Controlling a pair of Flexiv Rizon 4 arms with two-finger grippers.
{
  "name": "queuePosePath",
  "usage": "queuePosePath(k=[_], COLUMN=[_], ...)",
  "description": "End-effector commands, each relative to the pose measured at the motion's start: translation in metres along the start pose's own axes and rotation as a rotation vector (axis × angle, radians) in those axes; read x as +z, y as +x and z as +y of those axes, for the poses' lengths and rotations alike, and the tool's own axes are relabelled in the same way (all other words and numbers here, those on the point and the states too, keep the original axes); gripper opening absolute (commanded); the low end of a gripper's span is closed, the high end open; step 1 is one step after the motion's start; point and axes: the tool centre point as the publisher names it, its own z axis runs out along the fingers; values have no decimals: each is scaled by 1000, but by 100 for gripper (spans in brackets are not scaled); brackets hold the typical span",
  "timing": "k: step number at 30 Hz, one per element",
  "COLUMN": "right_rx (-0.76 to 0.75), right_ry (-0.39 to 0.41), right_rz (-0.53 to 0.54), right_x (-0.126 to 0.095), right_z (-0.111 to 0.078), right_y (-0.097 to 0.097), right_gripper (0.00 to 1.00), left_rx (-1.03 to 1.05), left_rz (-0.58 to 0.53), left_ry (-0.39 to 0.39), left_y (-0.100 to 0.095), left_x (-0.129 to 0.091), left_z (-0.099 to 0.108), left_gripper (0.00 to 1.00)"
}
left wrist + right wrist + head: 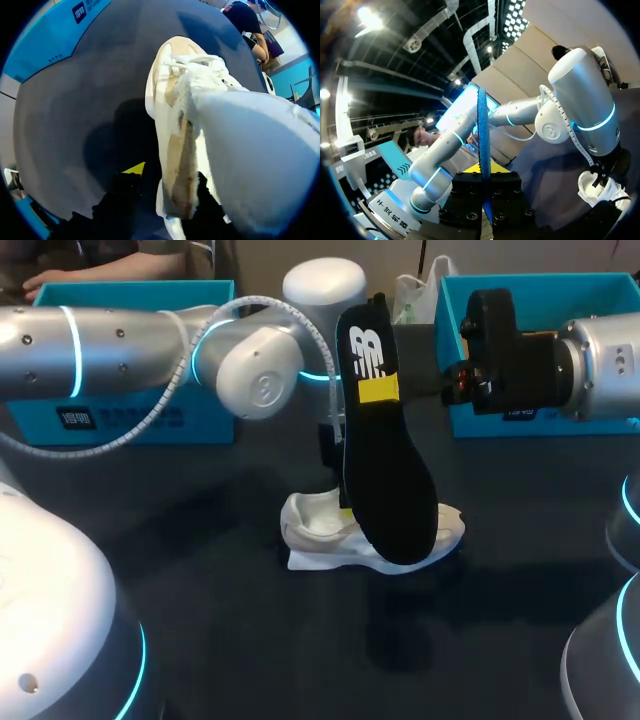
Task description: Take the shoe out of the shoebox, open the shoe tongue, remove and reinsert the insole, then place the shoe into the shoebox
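Shoe (320, 530), white, is found lying on the dark counter (200, 570) with its long axis across the counter and its opening toward the left arm's side. The left hand (162, 205) is set down at the shoe; whether it is clamped there cannot be told. The black insole (390, 470) is held clear above the shoe, near upright, narrow end up and broad end down. The right hand (482, 187) is clamped on the insole's upper part.

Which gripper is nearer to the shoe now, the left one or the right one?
Left. The left gripper grips the shoe itself; the right gripper is higher up, holding the insole.
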Motion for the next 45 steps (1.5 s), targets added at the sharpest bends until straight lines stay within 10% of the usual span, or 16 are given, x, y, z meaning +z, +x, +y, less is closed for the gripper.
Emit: queuePosePath(k=[1, 21, 37, 45], right_rx=[2, 2, 2, 2], right_ry=[3, 3, 3, 3], right_rz=[-1, -1, -1, -1], right_x=[3, 3, 3, 3], right_z=[2, 2, 2, 2], right_y=[-1, -1, -1, -1], right_gripper=[0, 0, 0, 0], left_rx=[4, 617, 1563, 1578], left_rz=[11, 475, 250, 244], left_ry=[-18, -109, -318, -324], left_y=[-1, -5, -15, -16], left_x=[-2, -61, -85, -86], left_z=[-2, 21, 33, 32], left_gripper=[0, 0, 0, 0])
